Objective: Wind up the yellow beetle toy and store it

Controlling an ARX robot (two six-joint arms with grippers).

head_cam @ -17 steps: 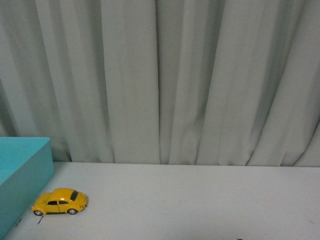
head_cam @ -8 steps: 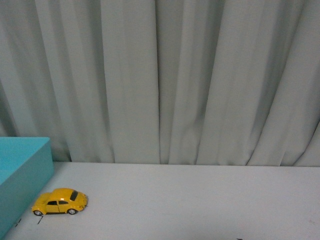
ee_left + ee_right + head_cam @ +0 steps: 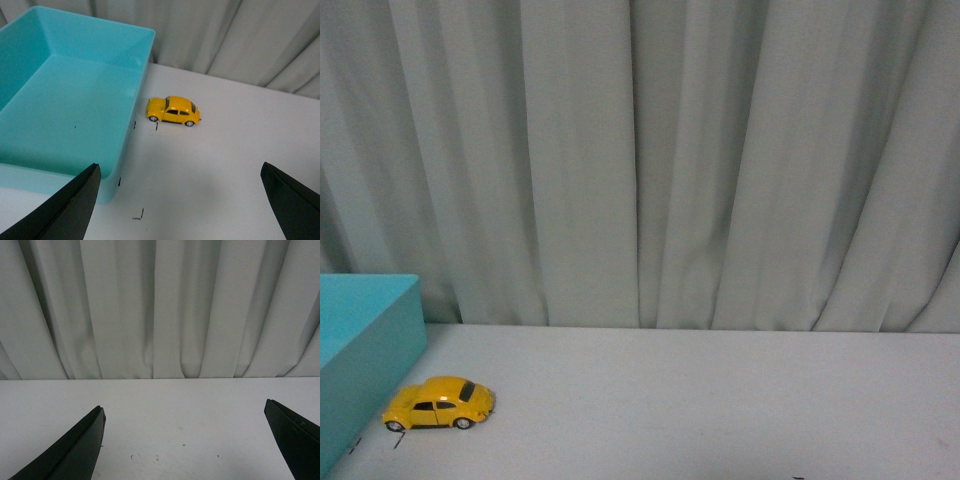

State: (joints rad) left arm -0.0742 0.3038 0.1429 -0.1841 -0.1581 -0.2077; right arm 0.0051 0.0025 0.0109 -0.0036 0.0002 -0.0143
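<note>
Sitting unmoved over the last second just beside the teal box (image 3: 375, 345) on the white table (image 3: 720, 400), the yellow beetle toy (image 3: 439, 403) is untouched, with the left gripper (image 3: 179, 170) and right gripper (image 3: 184, 410) both spread wide and empty, so winding has not begun

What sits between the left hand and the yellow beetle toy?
Left wrist view: only bare table between the left hand and the yellow beetle toy, plus several small black marks.
</note>
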